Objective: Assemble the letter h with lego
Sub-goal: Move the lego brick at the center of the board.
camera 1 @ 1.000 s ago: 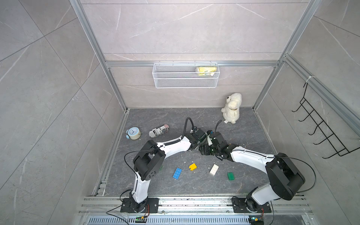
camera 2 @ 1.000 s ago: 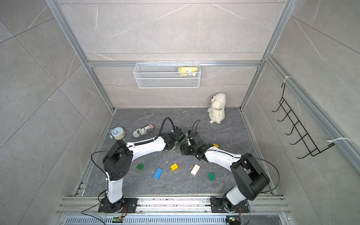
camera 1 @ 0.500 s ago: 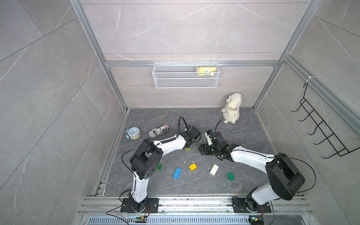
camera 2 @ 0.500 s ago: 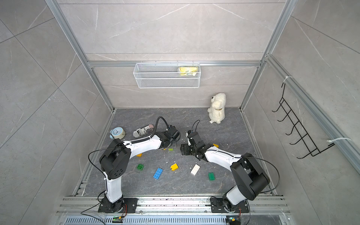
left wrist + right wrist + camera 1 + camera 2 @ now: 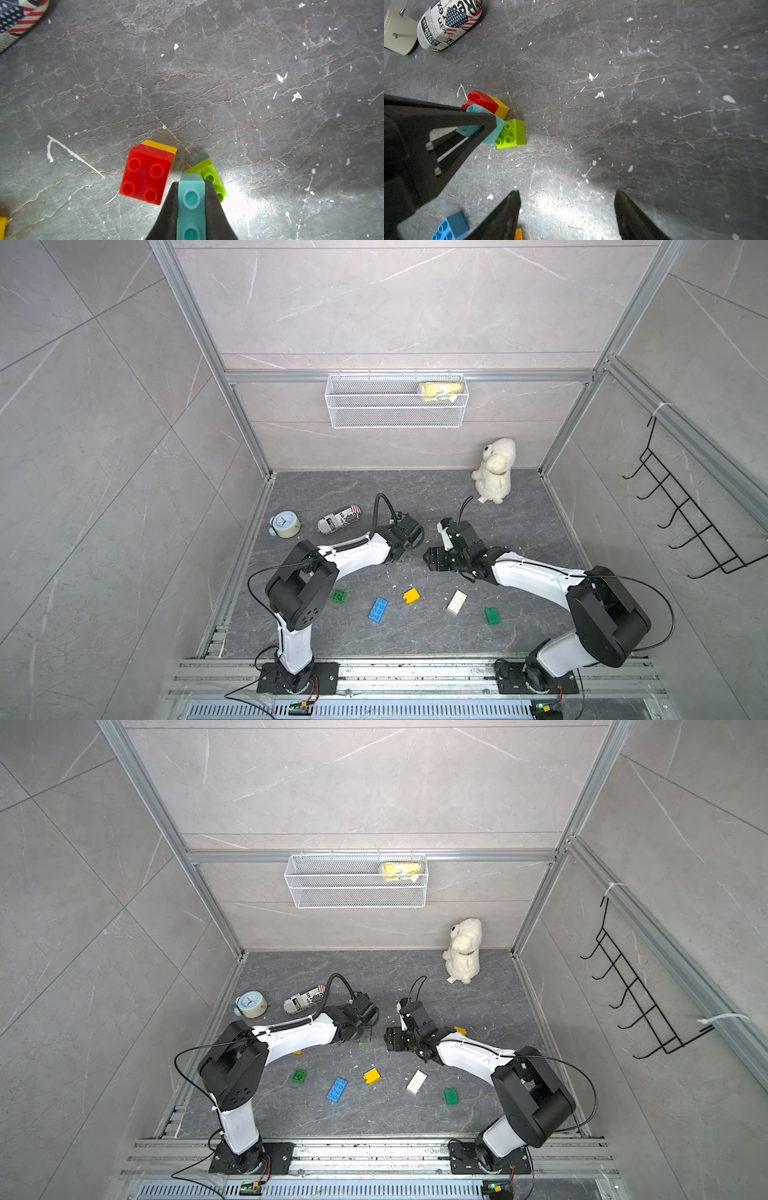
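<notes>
My left gripper (image 5: 191,185) is shut on a light blue lego brick (image 5: 191,204), held low over the dark floor. To one side of it a red brick (image 5: 146,174) sits stacked on an orange one (image 5: 501,108); to the other lies a lime brick (image 5: 512,131). My right gripper (image 5: 566,199) stands open and empty, a short way to the right of the left gripper (image 5: 404,558) in both top views. Nearer the front lie a green square brick (image 5: 338,596), a blue oblong (image 5: 378,609), a yellow brick (image 5: 411,596), a white oblong (image 5: 456,601) and a green brick (image 5: 492,615).
A white plush toy (image 5: 494,470) sits at the back right. A small clock (image 5: 284,524) and a printed pouch (image 5: 338,520) lie at the back left. A wire basket (image 5: 397,406) hangs on the back wall, a hook rack (image 5: 685,531) on the right wall.
The left gripper has drawn away leftward from the right gripper, still holding the light blue brick, and come down beside the red and lime bricks. The right gripper has barely moved.
</notes>
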`<control>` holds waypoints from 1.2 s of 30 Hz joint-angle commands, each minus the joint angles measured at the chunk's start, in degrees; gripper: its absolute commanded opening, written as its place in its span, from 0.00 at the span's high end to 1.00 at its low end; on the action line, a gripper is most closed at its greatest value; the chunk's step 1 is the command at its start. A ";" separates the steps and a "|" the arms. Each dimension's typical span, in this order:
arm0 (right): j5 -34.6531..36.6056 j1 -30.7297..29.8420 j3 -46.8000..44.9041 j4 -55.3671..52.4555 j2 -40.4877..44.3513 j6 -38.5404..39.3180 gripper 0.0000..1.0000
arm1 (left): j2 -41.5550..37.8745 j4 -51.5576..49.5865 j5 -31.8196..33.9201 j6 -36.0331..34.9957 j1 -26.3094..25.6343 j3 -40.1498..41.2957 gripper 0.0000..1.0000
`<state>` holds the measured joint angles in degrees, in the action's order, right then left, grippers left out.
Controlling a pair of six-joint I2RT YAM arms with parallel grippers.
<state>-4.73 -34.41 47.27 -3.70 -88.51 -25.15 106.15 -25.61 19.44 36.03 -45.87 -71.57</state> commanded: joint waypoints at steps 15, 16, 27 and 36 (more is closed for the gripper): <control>-0.89 -0.02 0.85 -0.62 0.80 -0.34 0.27 | -8.78 0.15 -0.85 2.60 -0.17 4.19 1.00; -0.89 0.04 0.81 -0.60 0.95 -0.28 0.27 | -9.15 -0.25 -1.23 3.56 -0.18 4.78 1.00; -1.11 0.02 0.66 -0.60 1.06 -0.38 0.28 | -6.13 -4.98 -0.03 10.68 -0.89 4.91 1.00; -0.89 -0.01 0.67 -0.85 1.15 -0.36 0.28 | 0.90 -4.51 -1.14 12.22 -0.80 0.05 1.00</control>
<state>-5.37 -34.41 47.27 -3.68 -88.49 -25.15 105.45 -29.36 17.98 46.81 -46.52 -68.16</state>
